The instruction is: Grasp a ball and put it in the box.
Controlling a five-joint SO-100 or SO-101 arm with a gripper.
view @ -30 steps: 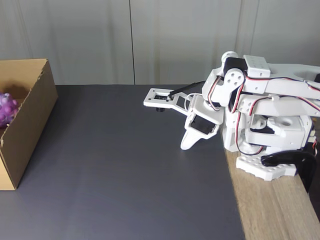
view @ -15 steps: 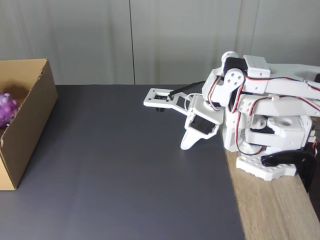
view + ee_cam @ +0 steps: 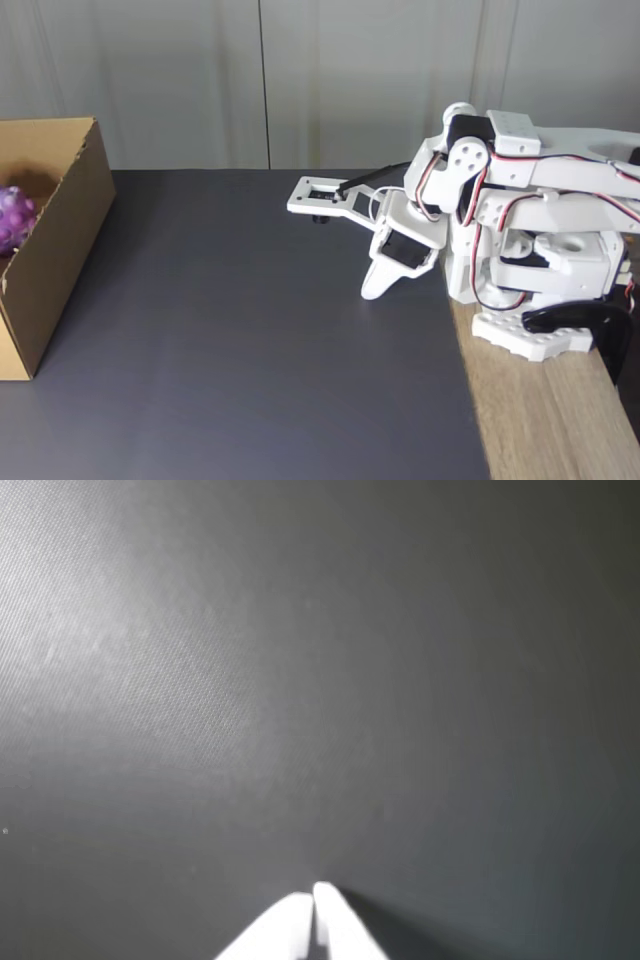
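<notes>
Fingers [image 3: 312,905] pressed together, empty, tips low over dark desk [image 3: 230,340]. Ball [image 3: 14,220] sits in box [image 3: 60,250] at left; no writing legible.

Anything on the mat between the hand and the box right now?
No. In the fixed view, only bare dark mat lies between the hand and the box.

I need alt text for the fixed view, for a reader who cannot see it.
A white robot arm sits folded at the right, its tool shut and empty on a dark mat. At the left edge, a purple bumpy ball lies inside an open cardboard box.
</notes>
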